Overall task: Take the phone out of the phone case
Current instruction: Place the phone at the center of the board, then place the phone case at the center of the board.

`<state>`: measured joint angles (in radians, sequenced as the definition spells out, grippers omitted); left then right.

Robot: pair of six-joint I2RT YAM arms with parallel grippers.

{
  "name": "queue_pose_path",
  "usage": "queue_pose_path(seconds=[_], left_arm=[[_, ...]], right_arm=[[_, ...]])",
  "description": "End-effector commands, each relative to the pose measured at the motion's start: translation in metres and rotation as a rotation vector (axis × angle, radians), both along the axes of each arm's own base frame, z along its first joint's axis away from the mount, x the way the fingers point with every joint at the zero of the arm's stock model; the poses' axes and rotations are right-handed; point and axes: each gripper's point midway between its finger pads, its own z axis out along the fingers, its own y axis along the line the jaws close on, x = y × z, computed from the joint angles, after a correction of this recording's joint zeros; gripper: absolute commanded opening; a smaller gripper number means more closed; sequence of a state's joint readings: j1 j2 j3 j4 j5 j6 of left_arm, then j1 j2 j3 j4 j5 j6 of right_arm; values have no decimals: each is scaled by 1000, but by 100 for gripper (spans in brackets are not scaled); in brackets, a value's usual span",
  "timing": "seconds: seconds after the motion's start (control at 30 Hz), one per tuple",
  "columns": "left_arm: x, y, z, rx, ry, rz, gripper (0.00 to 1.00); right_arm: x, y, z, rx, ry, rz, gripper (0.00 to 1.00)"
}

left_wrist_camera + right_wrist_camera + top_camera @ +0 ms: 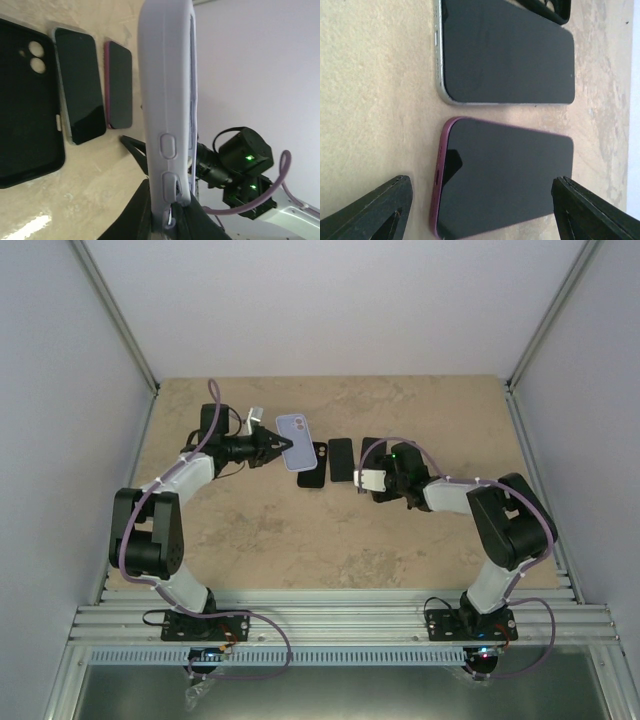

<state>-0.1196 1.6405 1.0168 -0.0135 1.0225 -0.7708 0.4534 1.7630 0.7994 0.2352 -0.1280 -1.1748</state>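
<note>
My left gripper (283,445) is shut on the long side of a lavender phone case (295,440) and holds it raised above the table. In the left wrist view the case (167,100) stands edge-on between my fingers (131,220); I cannot tell whether a phone is inside. My right gripper (372,476) is open, low over a purple-edged phone (505,180) that lies screen up, with one finger (375,210) on each side of it and apart from it. This phone is partly hidden in the top view (369,450).
A silver-edged phone (341,459) lies screen up beside the purple one, also in the right wrist view (505,60). An empty black case (312,464) lies to its left, inside facing up (25,100). The beige table (330,540) is walled on three sides.
</note>
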Motion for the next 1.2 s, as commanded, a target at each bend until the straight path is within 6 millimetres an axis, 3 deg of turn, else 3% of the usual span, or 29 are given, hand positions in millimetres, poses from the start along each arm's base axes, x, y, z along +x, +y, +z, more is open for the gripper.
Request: queue_pose_path(seconds=[0.0,0.2,0.4,0.7,0.87,1.17], left_arm=[[8,13,13,96,-114,25,0],[7,25,-6,285,-170,-20,0],[1,39,-20,416,-204,-63,0],[-11,59,-53,567,-251,-59,0],[-11,55,-55,695,-431,-62,0],[6,52,-82,649,-302,-58,0]], right_arm=[[-15,-11,-3,-7,82,3,78],[-17,-7,33,102,92,-23,84],[-19,0,81,242,87,-53,92],[-37,0,134,408,99,-99,96],[-42,-3,144,469,97,-133,96],[-51,-9,144,532,129,-197,97]])
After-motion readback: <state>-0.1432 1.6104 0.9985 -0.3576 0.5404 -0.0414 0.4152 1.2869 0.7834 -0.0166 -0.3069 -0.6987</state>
